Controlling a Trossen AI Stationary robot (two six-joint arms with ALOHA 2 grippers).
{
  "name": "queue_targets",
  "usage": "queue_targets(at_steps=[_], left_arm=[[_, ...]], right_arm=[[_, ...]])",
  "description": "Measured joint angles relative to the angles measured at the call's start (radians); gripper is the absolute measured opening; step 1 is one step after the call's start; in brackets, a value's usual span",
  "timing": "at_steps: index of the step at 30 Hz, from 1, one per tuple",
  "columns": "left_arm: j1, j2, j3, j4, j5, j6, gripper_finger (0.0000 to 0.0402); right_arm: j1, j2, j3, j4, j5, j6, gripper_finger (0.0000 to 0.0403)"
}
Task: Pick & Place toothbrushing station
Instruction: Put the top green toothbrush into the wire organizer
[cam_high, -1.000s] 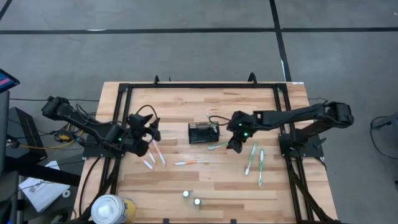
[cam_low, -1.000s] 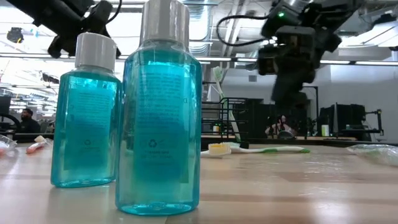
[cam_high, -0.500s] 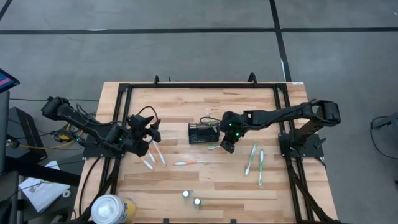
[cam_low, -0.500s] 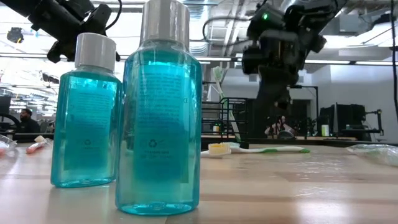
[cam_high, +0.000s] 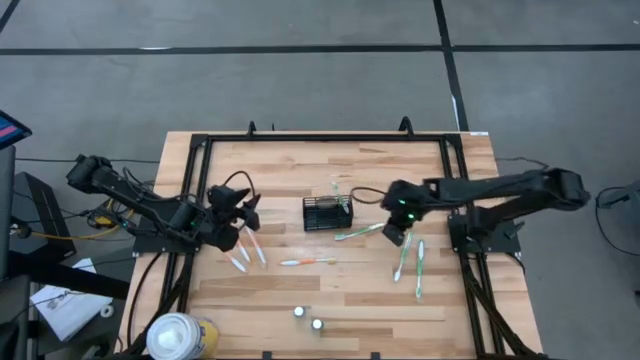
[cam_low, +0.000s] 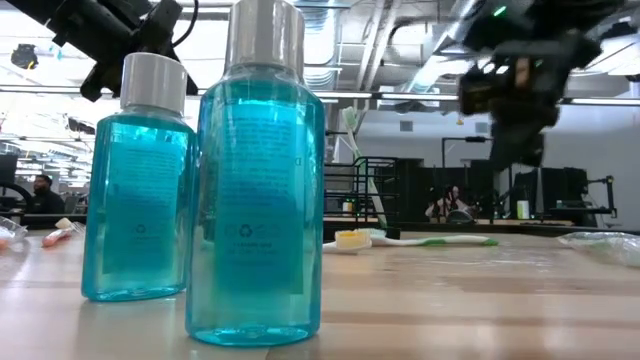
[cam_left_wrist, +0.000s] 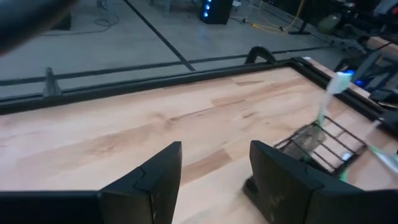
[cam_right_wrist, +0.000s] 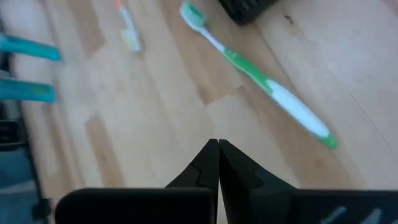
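Observation:
The black wire-mesh holder (cam_high: 327, 213) stands mid-table on its base, and one toothbrush (cam_left_wrist: 326, 102) stands upright in it. Just right of the holder a green-and-white toothbrush (cam_high: 358, 232) lies flat on the wood. My right gripper (cam_high: 394, 238) is shut and hangs above the table by that brush's handle end, with the brush (cam_right_wrist: 261, 81) lying clear beyond the fingertips (cam_right_wrist: 217, 149). My left gripper (cam_high: 247, 212) waits open at the table's left with nothing between its fingers (cam_left_wrist: 214, 168).
Two more green toothbrushes (cam_high: 410, 260) lie right of centre, an orange one (cam_high: 307, 261) in the middle, and pink ones (cam_high: 250, 250) near my left gripper. Two blue bottles (cam_high: 308, 318) stand at the near edge. A white-and-yellow round container (cam_high: 180, 338) sits near left.
My right gripper first went toward the holder, then drew back toward the table's right edge. The green-and-white toothbrush stays lying on the table, and more of its handle shows now.

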Motion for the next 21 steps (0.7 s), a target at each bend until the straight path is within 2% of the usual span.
queue_targets(at_steps=[4,8,10,13,19,21], left_arm=[[0.001,0.000,0.000,0.050,0.015,0.082,0.0186],[0.023,0.001,0.000,0.052,0.028,0.115,0.0186],[0.037,0.001,0.000,0.052,0.033,0.128,0.0186],[0.055,0.001,0.000,0.053,0.056,0.137,0.0185],[0.063,0.001,0.000,0.061,0.082,0.139,0.0169],[0.063,0.001,0.000,0.067,0.082,0.139,0.0163]], right_arm=[[0.069,-0.169,-0.046,-0.009,0.143,0.107,0.0000],[0.086,-0.223,-0.082,-0.015,0.201,0.125,0.0008],[0.064,-0.204,-0.083,-0.037,0.205,0.128,0.0016],[0.031,-0.146,-0.083,-0.019,0.224,0.141,0.0003],[-0.027,0.019,-0.081,0.209,0.161,0.112,0.0000],[-0.043,0.076,-0.082,0.235,0.132,0.101,0.0000]])
